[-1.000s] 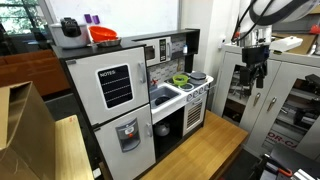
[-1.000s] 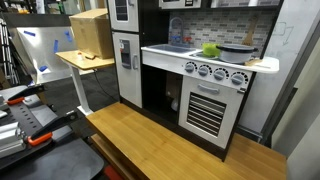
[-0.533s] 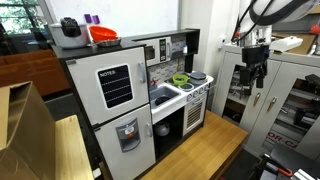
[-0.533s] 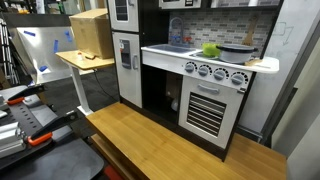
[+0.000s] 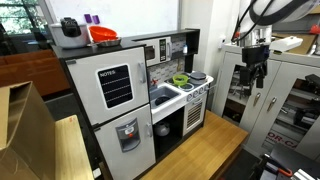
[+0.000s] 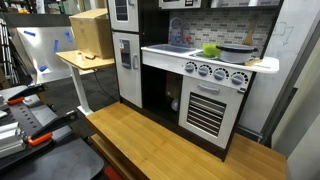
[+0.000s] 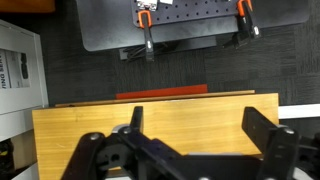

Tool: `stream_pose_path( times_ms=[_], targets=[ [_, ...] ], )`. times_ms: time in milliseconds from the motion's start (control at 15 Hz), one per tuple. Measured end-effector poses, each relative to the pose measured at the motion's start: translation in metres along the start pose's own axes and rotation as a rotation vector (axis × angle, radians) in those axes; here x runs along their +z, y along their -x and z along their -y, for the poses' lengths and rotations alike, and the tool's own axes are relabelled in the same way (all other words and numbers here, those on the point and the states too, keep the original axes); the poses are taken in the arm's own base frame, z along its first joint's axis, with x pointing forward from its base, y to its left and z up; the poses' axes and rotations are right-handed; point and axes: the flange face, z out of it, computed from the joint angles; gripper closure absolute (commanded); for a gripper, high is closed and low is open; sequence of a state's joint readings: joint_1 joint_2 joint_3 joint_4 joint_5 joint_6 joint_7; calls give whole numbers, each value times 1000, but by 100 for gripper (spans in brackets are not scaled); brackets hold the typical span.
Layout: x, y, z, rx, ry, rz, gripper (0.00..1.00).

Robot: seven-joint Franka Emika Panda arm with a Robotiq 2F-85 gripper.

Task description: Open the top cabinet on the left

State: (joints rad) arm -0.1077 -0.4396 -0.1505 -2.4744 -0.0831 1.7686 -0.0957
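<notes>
The top cabinet (image 5: 112,85) is a tall white toy-fridge door with a black "NOTES" panel and a grey vertical bar handle (image 5: 143,80); it is closed. The whole door shows in an exterior view (image 6: 122,12). My gripper (image 5: 256,68) hangs high at the right, far from the toy kitchen. In the wrist view its two black fingers (image 7: 200,125) are spread open with nothing between them, above the wooden platform (image 7: 160,125).
Below the door is a shorter white door with a grey dispenser panel (image 5: 127,135). The toy kitchen has a sink, stove knobs (image 6: 215,72), an oven (image 6: 208,112) and a green item (image 5: 180,79). Cardboard boxes (image 5: 20,130) stand left. Metal shelving (image 5: 290,100) stands behind the arm.
</notes>
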Motion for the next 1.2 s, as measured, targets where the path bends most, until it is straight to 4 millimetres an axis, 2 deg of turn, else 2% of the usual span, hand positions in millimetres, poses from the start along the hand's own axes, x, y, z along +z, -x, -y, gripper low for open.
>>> stream_pose_path(
  times_ms=[1200],
  targets=[
    [1,-1,0,-22,0,1,0]
  ],
)
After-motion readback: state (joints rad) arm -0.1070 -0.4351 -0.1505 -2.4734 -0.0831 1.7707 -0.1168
